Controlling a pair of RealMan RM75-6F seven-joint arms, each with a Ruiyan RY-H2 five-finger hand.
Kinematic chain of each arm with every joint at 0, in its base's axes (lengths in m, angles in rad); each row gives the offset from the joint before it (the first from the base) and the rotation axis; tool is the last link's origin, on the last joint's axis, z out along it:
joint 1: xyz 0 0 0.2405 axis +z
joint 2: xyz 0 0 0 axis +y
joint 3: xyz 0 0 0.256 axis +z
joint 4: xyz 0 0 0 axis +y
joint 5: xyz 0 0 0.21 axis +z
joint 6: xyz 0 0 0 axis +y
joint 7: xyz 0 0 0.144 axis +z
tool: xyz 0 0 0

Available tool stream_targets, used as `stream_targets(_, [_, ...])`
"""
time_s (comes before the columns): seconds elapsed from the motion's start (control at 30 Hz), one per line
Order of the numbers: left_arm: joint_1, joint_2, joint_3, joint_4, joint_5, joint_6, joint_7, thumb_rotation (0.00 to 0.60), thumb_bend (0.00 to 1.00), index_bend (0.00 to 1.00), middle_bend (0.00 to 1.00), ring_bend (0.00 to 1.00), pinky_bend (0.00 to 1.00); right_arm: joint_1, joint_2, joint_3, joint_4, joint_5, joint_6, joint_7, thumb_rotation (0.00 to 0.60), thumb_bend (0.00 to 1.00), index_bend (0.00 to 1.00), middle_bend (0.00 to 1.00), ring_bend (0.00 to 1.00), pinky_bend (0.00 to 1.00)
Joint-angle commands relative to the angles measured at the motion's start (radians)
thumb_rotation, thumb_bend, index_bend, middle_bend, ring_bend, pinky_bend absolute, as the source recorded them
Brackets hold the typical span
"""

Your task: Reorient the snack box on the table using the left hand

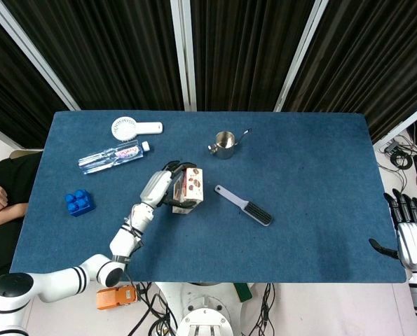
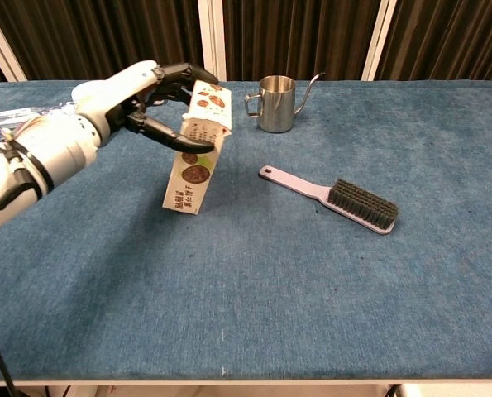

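Observation:
The snack box [image 2: 194, 156] is a tall cream carton printed with brown cookies; it stands nearly upright, tilted, with its lower end close to the blue table [image 2: 270, 273]. My left hand [image 2: 150, 99] grips the box's top end, fingers curled over it. From above, the snack box [image 1: 189, 189] sits just right of the left hand [image 1: 159, 187], mid table. Whether the box's bottom touches the cloth I cannot tell. My right hand [image 1: 409, 234] hangs beyond the table's right edge, fingers apart, holding nothing.
A grey brush [image 2: 332, 198] lies right of the box. A steel cup [image 2: 276, 103] stands behind it. A water bottle [image 1: 114, 157], a white hand fan [image 1: 134, 128] and a blue brick [image 1: 79, 203] lie on the left part of the table.

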Motion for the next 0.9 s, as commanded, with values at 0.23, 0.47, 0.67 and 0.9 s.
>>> stream_targets(0.23, [0.025,0.042,0.028,-0.018,0.024,0.02,0.003,0.6,0.0,0.03,0.2,0.1,0.05,0.001,-0.001,0.002,0.004,0.0,0.0,0.007,0.6,0.22,0.0,0.04,0.0,0.0])
stream_targets(0.47, [0.035,0.087,0.034,-0.066,0.014,0.008,0.038,0.6,0.0,0.0,0.1,0.03,0.04,-0.001,-0.006,0.003,0.014,-0.005,0.008,0.021,0.6,0.22,0.0,0.04,0.0,0.0])
stream_targets(0.67, [0.041,0.147,0.046,-0.133,0.006,-0.009,0.111,0.6,0.0,0.0,0.0,0.0,0.02,0.0,-0.008,0.003,0.021,-0.009,0.01,0.032,0.6,0.22,0.0,0.04,0.0,0.0])
stream_targets(0.9, [0.042,0.239,0.032,-0.26,-0.035,-0.008,0.287,0.6,0.0,0.0,0.0,0.0,0.01,-0.002,-0.01,0.002,0.027,-0.012,0.014,0.04,0.6,0.22,0.0,0.04,0.0,0.0])
